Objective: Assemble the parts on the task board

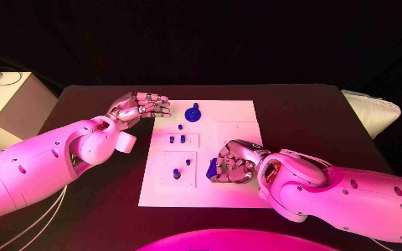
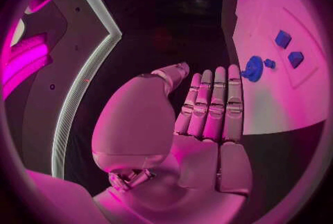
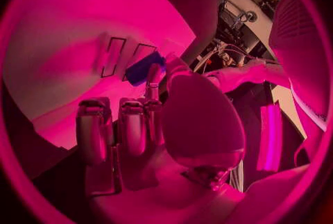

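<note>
The white task board [image 1: 226, 146] lies in the middle of the black table. My right hand [image 1: 234, 162] hovers over the board's near middle and pinches a blue part [image 1: 212, 170] between thumb and finger; the right wrist view shows that blue part [image 3: 144, 67] at the fingertips above the board [image 3: 83, 29]. My left hand [image 1: 140, 107] hangs by the board's far left corner, fingers stretched out, holding nothing. On the board are a round blue part [image 1: 194, 113], two small blue parts [image 1: 176, 139] side by side, and another blue part [image 1: 176, 174]. The left wrist view shows the round part [image 2: 252, 68].
A white box [image 1: 21, 108] stands off the table's left side and a pale cushion [image 1: 373, 111] off its right. Bare black table [image 1: 100, 204] lies to the left and right of the board. Raised square outlines mark the board's right half [image 1: 237, 130].
</note>
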Controlling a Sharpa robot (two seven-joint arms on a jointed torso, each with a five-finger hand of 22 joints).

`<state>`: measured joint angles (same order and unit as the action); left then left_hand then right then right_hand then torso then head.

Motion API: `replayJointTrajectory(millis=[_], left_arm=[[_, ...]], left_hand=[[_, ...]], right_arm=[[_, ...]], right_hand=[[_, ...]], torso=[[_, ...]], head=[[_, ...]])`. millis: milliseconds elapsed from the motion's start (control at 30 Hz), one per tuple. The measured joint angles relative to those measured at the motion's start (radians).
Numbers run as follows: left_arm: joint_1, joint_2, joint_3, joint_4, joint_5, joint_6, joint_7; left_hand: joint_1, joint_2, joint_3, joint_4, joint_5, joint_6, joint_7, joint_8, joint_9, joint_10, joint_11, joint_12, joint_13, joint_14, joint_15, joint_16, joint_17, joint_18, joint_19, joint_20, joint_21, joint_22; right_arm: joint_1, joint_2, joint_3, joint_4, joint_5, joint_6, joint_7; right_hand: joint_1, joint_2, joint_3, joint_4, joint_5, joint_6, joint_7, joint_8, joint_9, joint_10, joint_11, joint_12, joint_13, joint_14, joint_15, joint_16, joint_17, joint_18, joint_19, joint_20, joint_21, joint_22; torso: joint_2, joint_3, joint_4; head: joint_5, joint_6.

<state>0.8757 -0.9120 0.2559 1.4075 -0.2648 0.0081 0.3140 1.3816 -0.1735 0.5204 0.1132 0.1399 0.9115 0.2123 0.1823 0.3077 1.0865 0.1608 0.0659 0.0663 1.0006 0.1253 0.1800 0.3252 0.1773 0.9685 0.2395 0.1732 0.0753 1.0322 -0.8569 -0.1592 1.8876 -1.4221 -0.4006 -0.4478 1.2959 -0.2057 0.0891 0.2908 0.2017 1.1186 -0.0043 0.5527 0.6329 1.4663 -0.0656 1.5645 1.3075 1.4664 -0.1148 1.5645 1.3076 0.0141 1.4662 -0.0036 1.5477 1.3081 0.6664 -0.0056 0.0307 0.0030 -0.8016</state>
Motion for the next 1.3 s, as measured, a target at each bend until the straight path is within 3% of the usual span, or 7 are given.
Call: replayJointTrajectory(millis=[400,867,1000,1067,1133,1167,1300], left_arm=[[0.0,-0.003,0.0,0.001,0.0,0.006,-0.002],[0.0,-0.006,0.0,0.002,0.0,0.01,-0.006],[0.0,-0.006,0.0,0.002,0.0,0.01,-0.007],[0.0,-0.006,0.0,0.002,0.0,0.011,-0.007],[0.0,-0.006,0.0,0.002,0.0,0.011,-0.007],[0.0,-0.006,0.0,0.002,0.0,0.011,-0.007],[0.0,-0.006,0.0,0.002,0.0,0.011,-0.008]], left_hand=[[0.0,0.0,0.0,0.0,0.0,0.0,0.0,0.0,-0.001,0.0,0.0,0.0,0.0,0.0,0.0,0.0,0.001,0.0,0.0,0.0,0.0,0.0],[0.0,0.0,0.0,0.0,0.0,0.0,0.0,0.0,-0.001,0.0,0.0,0.0,0.0,0.0,0.0,0.0,0.001,0.0,0.0,0.0,0.0,0.0],[0.0,0.0,0.0,0.0,0.0,0.0,0.0,0.0,-0.001,0.0,0.0,0.0,0.0,0.0,0.0,0.0,0.001,0.0,0.0,0.0,0.0,0.0],[0.0,0.0,0.0,0.0,0.0,0.0,0.0,0.0,-0.001,0.0,0.0,0.0,0.0,0.0,0.0,-0.004,0.002,0.0,0.0,0.0,0.0,-0.001],[0.0,0.0,0.0,0.0,0.0,0.0,0.0,0.0,-0.001,0.0,0.0,0.0,0.0,0.0,0.0,-0.004,0.002,0.0,0.0,0.0,0.0,-0.001],[0.0,0.0,0.0,0.0,0.0,0.0,0.0,0.0,-0.001,0.0,0.0,0.0,0.0,0.0,0.0,-0.004,0.002,0.0,0.0,0.0,0.0,-0.001],[0.0,0.0,0.0,0.0,0.0,0.0,0.0,0.0,-0.001,0.0,0.0,0.0,0.0,0.0,0.0,-0.004,0.002,0.0,0.0,0.0,0.0,-0.001]], right_arm=[[-0.003,-0.001,0.0,0.005,-0.09,0.01,-0.026],[-0.004,-0.031,0.0,0.009,-0.088,0.032,-0.021],[-0.004,-0.033,0.0,0.008,-0.076,0.037,-0.015],[-0.004,-0.033,0.0,0.008,-0.069,0.037,-0.01],[-0.004,-0.033,0.0,0.007,-0.063,0.037,-0.007],[-0.004,-0.033,0.0,0.007,-0.059,0.038,-0.004],[-0.004,-0.035,0.0,0.006,-0.048,0.038,0.006]], right_hand=[[0.062,-0.017,0.114,-0.002,0.089,-0.003,-0.004,0.009,-0.02,0.0,-0.003,0.0,0.0,0.0,-0.007,0.0,0.0,0.0,0.0,-0.007,0.018,0.0],[0.069,-0.018,0.115,-0.001,0.092,-0.004,-0.004,0.006,-0.025,0.0,-0.003,0.0,0.0,0.0,-0.007,0.0,0.0,0.0,0.0,-0.007,0.018,0.0],[0.05,-0.036,0.117,-0.001,0.05,-0.004,-0.004,0.006,-0.026,0.0,-0.003,0.0,0.001,0.0,-0.007,0.0,0.0,0.0,0.0,-0.007,0.018,0.0],[0.035,-0.039,0.106,0.0,0.006,-0.004,-0.004,0.012,-0.026,0.0,-0.003,0.0,0.001,0.0,-0.007,0.0,0.0,0.0,0.0,-0.007,0.018,0.0],[0.002,-0.031,0.054,0.0,-0.083,-0.004,-0.004,0.024,-0.026,0.0,-0.003,0.0,0.001,0.0,-0.007,0.0,0.0,0.0,0.0,-0.007,0.018,0.0],[-0.005,-0.024,0.022,0.001,-0.106,-0.004,-0.004,0.028,-0.026,0.0,-0.003,0.0,0.001,0.0,-0.007,0.0,0.0,0.0,0.0,-0.007,0.018,0.0],[-0.014,-0.015,-0.035,0.003,-0.144,-0.004,-0.004,0.039,-0.025,0.0,-0.003,0.0,0.0,0.0,-0.007,0.0,0.0,0.0,0.0,-0.007,0.018,-0.001]], torso=[[0.0,0.0003,-0.0003],[0.0,0.0009,-0.0009],[0.0,0.0009,-0.0008],[0.0,0.0009,-0.0008],[0.0,0.0009,-0.0008],[0.0,0.0009,-0.0008],[0.0,0.0006,-0.0006]], head=[[0.0,-0.002],[0.002,-0.001],[0.002,0.0],[0.002,0.001],[0.001,0.001],[0.001,0.001],[0.0,-0.001]])
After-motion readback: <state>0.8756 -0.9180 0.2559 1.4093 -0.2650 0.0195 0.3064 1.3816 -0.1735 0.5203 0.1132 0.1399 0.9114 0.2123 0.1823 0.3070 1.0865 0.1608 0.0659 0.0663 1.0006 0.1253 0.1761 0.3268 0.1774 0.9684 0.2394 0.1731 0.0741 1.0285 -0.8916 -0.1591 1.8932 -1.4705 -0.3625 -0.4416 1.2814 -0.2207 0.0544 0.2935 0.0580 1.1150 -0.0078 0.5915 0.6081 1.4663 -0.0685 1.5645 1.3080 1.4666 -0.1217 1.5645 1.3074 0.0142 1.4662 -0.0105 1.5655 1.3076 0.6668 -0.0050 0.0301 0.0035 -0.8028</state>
